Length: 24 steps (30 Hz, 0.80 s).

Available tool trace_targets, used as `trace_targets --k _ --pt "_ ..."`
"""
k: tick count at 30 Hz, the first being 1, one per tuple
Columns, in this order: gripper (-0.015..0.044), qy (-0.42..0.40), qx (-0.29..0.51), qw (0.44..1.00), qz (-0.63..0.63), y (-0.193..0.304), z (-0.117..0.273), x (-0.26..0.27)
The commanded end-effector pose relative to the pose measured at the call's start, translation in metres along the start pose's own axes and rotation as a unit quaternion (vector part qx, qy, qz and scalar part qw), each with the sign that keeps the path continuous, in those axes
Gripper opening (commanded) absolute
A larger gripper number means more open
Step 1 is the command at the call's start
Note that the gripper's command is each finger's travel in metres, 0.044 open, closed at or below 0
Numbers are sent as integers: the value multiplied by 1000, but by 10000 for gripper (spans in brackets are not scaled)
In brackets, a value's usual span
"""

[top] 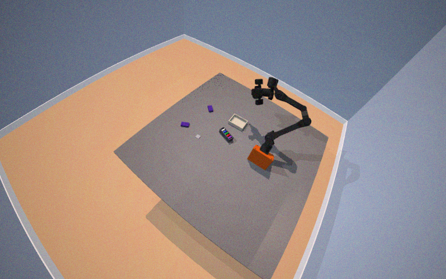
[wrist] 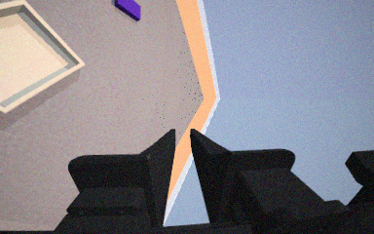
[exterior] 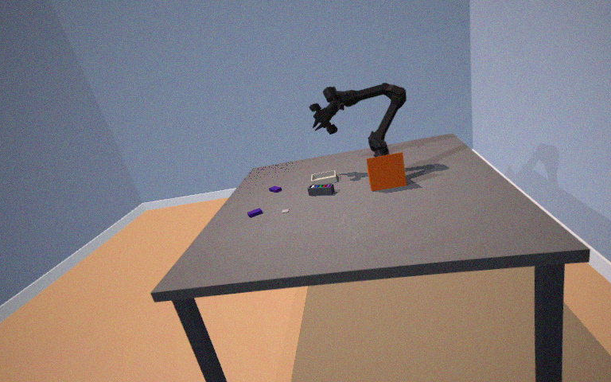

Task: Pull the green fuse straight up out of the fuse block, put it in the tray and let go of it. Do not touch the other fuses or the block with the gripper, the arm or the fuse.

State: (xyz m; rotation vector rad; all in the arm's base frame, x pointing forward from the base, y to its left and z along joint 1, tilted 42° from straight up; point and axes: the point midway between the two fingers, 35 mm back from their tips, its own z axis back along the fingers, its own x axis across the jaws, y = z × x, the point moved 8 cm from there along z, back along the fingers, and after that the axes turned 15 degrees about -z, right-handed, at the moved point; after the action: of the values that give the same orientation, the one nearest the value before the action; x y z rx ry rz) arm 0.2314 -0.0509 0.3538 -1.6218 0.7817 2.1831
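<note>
The green fuse (top: pixel 226 133) (exterior: pixel 318 186) sits in the dark fuse block (exterior: pixel 321 191), in a row with white, blue, red and purple fuses. The cream tray (top: pixel 238 122) (exterior: pixel 324 180) (wrist: pixel 23 63) stands beside the block and looks empty. My gripper (top: pixel 254 93) (exterior: pixel 315 127) (wrist: pixel 182 133) is high above the table, away from the block and beyond the tray. Its fingers are a narrow gap apart with nothing between them. The block and the green fuse are out of the wrist view.
Two purple blocks (top: pixel 210 108) (top: pixel 184 124) (exterior: pixel 274 189) (exterior: pixel 254 212) and a small pale tile (top: pixel 197 136) (exterior: pixel 285 211) lie on the table. One purple block (wrist: pixel 128 9) shows in the wrist view. An orange box (top: pixel 261 158) (exterior: pixel 387 171) stands at the arm's base.
</note>
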Motion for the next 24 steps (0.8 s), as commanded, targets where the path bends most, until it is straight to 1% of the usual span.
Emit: trace_targets --k 1,7,14,20,24 --pt "74 -90 -23 996 -2 -39 -27 25" --pt "74 -233 -26 972 4 -105 -56 78" --pt "74 -368 30 928 45 -172 -63 155" --pt "74 -431 114 889 103 -207 -50 224" --pt "74 -435 124 885 110 -209 -48 232"
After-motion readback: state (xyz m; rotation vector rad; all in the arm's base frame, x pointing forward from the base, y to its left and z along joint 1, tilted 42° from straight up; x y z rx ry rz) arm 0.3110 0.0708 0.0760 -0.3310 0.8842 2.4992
